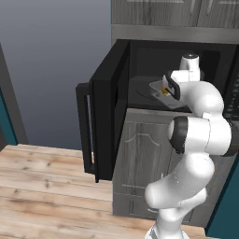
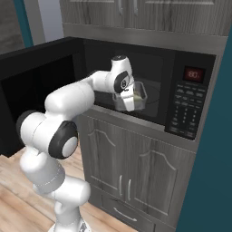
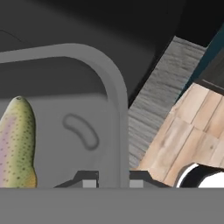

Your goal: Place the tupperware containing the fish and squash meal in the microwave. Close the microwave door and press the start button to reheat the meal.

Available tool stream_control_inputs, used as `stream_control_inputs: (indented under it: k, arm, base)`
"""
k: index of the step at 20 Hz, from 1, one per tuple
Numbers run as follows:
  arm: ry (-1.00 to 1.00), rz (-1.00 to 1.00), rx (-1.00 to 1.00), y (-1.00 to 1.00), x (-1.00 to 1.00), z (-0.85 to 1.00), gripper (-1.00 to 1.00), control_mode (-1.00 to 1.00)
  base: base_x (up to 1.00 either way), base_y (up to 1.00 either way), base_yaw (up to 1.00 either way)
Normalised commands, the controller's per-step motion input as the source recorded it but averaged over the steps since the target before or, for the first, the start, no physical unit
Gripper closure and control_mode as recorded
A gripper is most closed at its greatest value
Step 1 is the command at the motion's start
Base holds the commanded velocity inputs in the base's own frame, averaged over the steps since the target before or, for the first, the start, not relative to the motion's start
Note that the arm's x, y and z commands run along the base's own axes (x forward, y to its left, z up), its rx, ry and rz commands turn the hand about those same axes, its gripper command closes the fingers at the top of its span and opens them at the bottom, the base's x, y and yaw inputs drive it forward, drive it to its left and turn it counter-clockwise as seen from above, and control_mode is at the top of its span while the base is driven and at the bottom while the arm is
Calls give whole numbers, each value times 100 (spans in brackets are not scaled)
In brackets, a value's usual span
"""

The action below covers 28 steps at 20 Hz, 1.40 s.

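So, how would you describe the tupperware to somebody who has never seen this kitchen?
Find the black microwave built in under the grey cabinets, its door swung open to the left. At the front of its dark cavity is the tupperware, a shallow clear-grey container with rounded corners. It alone holds food, a speckled fish.

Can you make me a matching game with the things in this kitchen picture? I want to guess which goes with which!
Things:
1. microwave door
2. tupperware
3. gripper
4. fish

Clues:
A. lying inside the clear container
B. swung wide open to the left
C. held at the mouth of the microwave
D. pinching the container's rim between its two fingers

Pairs: 1-B, 2-C, 3-D, 4-A
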Motion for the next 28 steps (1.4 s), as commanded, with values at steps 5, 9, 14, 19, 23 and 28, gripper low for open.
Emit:
stream_control_inputs:
  k: [5,9,14,19,23,28]
  arm:
    - [-1,0,0,-8,50,-11,100,-100]
    - [-2,1,0,-16,44,-14,100,-100]
    - [-2,0,0,-22,41,-15,100,-100]
    - [0,3,0,-24,47,-22,100,-100]
    - [0,1,0,-8,47,-10,100,-100]
    - [0,0,0,0,51,-4,100,-100]
  base:
    - [0,0,0]
    - [0,0,0]
    - [0,0,0]
    - [0,0,0]
    - [0,0,0]
    - [0,0,0]
